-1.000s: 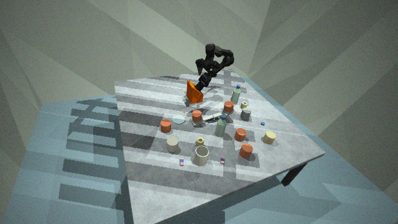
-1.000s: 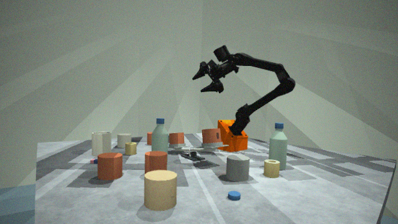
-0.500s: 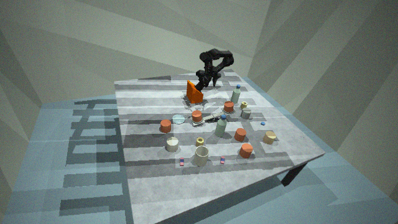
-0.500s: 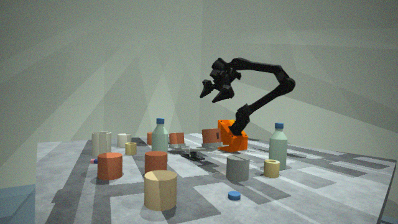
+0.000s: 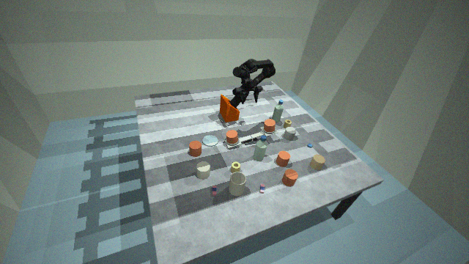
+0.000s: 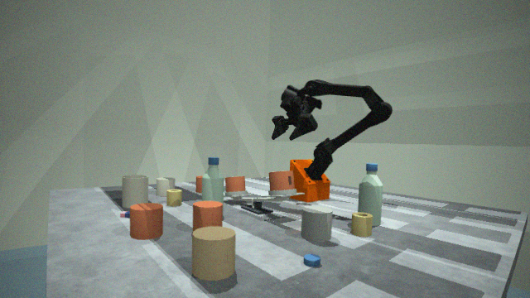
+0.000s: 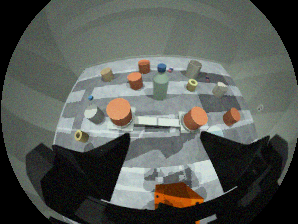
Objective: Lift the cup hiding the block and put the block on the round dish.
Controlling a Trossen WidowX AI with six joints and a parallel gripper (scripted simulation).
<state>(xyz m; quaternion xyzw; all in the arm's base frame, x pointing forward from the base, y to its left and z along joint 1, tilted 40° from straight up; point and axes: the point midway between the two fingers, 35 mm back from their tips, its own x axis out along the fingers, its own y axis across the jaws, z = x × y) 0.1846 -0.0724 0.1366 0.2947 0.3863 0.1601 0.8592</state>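
No readable writing. Claw (image 6: pixel 290 129) wide open, empty, high above orange base (image 6: pixel 311 188). Two orange cups (image 5: pixel 231 136) (image 5: pixel 270 125) upside down on balance (image 5: pixel 251 138); block hidden. Dish (image 5: pixel 210 140) bare, on table (image 5: pixel 278 205).

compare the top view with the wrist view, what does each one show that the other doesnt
Only the top view shows the whole arm and the table's front edge with a leg.

Only the wrist view shows the open end effector from behind, its two dark fingers framing the scene, nothing between them.

Both show the two orange cups on the balance, the balance itself, the orange arm base and the scattered cylinders and bottles.
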